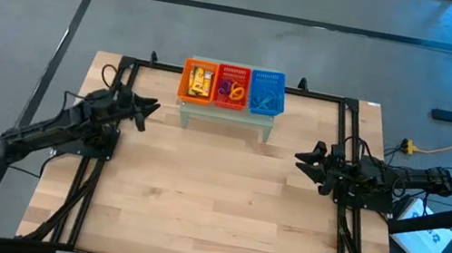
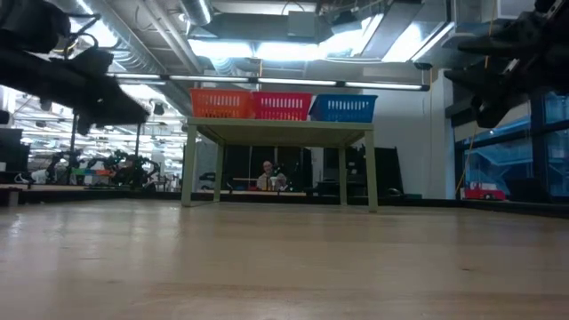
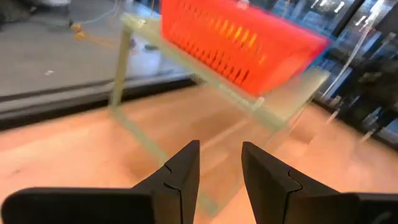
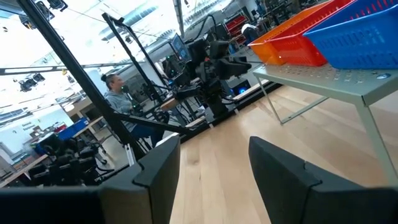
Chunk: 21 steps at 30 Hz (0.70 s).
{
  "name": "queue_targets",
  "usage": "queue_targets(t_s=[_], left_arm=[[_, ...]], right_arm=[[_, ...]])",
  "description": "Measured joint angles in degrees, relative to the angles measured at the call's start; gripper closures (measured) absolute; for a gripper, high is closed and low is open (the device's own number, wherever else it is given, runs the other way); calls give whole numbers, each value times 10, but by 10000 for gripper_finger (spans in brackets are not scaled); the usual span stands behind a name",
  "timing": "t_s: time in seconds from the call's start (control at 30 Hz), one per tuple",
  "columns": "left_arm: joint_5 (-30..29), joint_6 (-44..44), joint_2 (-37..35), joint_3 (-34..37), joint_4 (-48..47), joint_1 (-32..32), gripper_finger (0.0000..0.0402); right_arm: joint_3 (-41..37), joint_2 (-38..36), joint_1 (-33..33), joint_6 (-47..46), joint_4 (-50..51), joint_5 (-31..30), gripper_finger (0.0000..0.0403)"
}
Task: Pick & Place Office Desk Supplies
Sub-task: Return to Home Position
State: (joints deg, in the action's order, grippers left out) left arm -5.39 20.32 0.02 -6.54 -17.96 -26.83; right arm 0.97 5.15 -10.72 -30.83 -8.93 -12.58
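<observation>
- Our left gripper [image 3: 221, 149] hangs empty, fingers apart, near the shelf [image 1: 226, 114]; our right gripper [image 4: 214, 146] is also parted and empty, farther off.
- The office desk supplies [image 1: 231, 91] lie in the baskets [image 2: 282, 107] on that shelf.
- We should retract both arms level, clear of the shelf legs.

Yellow-orange blocks [image 1: 200, 77]: small, heaped together inside orange basket [image 1: 184, 80], leftmost of three on pale shelf [image 1: 228, 114] at table's far edge.
Orange loops [image 1: 235, 97] and purple loops [image 1: 228, 82]: thin, tangled, lying in red basket [image 1: 235, 69], the middle one.
Blue loops [image 1: 264, 104]: thin, barely distinct against mesh, lying in blue basket [image 1: 270, 73], rightmost.
Exact count of each: too small to tell.
</observation>
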Motion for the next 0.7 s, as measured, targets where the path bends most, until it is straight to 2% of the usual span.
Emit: queue_targets(t_s=[0.13, 0.23, 0.3, 0.57, 0.7], left_arm=[[-33, 1, 3, 7, 40, 36, 286], [-102, -3, 0, 10, 46, 64, 286], [-124, -3, 3, 10, 47, 81, 286], [-137, 0, 1, 11, 45, 122, 286], [-85, 0, 11, 11, 40, 133, 286]], right_arm=[[0, 0, 0, 1, 2, 0, 208], [0, 0, 0, 1, 3, 0, 208], [0, 0, 0, 1, 5, 0, 208], [0, 0, 0, 1, 4, 0, 208], [0, 0, 0, 1, 4, 0, 208]])
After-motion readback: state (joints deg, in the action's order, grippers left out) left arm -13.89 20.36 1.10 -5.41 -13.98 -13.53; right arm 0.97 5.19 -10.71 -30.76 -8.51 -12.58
